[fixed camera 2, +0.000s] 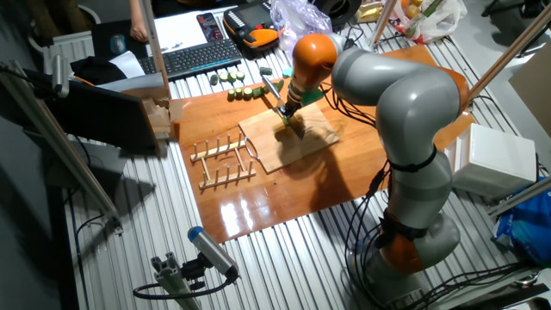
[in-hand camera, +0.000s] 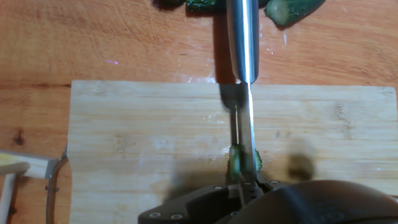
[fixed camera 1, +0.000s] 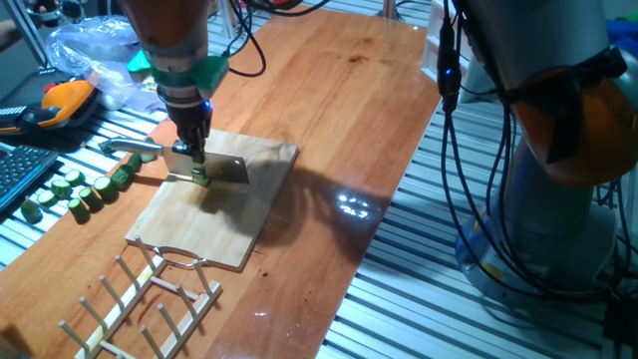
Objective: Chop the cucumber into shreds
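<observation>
My gripper [fixed camera 1: 193, 150] is shut on a knife [fixed camera 1: 221, 168] and holds it blade-down over the wooden board [fixed camera 1: 234, 224]. The blade edge [in-hand camera: 246, 134] is pressed into the small cucumber slice [in-hand camera: 237, 163], and pale green bits show on both sides of the blade. The slice sits near the middle of the board [in-hand camera: 143, 143], right under my hand, and also shows in one fixed view [fixed camera 1: 202, 180]. The steel handle [in-hand camera: 242, 37] reaches past the board's far edge. In the other fixed view my gripper [fixed camera 2: 287, 112] is over the board [fixed camera 2: 301, 146]. No separate shreds are clearly visible.
Several thicker dark green cucumber chunks [fixed camera 1: 75, 189] lie on the table left of the board and also show in the hand view [in-hand camera: 292, 9]. A wooden dish rack [fixed camera 1: 140, 304] stands at the board's near end. A keyboard [fixed camera 2: 194, 56] and an orange tool [fixed camera 1: 60, 100] lie beyond.
</observation>
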Available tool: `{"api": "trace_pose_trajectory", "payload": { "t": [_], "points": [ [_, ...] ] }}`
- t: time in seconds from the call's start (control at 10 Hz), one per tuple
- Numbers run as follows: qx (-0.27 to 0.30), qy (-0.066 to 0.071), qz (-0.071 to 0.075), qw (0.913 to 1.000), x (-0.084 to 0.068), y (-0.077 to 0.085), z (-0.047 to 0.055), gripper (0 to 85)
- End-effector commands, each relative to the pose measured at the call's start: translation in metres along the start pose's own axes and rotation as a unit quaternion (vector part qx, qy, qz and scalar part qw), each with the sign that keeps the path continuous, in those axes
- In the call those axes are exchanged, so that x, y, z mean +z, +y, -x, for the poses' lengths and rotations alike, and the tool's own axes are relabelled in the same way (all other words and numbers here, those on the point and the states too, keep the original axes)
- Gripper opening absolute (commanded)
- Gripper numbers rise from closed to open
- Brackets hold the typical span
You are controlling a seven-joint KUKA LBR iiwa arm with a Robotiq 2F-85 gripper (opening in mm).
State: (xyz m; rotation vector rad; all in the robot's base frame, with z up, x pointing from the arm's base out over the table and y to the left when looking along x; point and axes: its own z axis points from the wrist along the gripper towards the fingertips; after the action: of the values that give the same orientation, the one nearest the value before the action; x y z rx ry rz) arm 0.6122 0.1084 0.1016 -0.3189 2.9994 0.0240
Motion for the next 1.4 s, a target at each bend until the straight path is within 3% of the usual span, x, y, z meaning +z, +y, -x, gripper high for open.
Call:
{"api": "trace_pose_trajectory", "payload": {
  "t": [0.0, 0.4, 0.6, 0.8, 1.3],
  "points": [
    [0.002, -0.001, 0.001, 1.0000, 0.003, 0.002, -0.002, 0.0],
    [0.008, -0.007, -0.001, 0.9999, 0.004, 0.008, -0.005, 0.0],
    [0.008, 0.008, 0.000, 0.9999, -0.010, 0.006, 0.001, 0.0],
    [0.000, 0.014, -0.002, 0.9999, -0.017, -0.002, 0.005, 0.0],
    [-0.001, 0.010, -0.002, 0.9999, -0.009, -0.001, 0.004, 0.0]
  ]
}}
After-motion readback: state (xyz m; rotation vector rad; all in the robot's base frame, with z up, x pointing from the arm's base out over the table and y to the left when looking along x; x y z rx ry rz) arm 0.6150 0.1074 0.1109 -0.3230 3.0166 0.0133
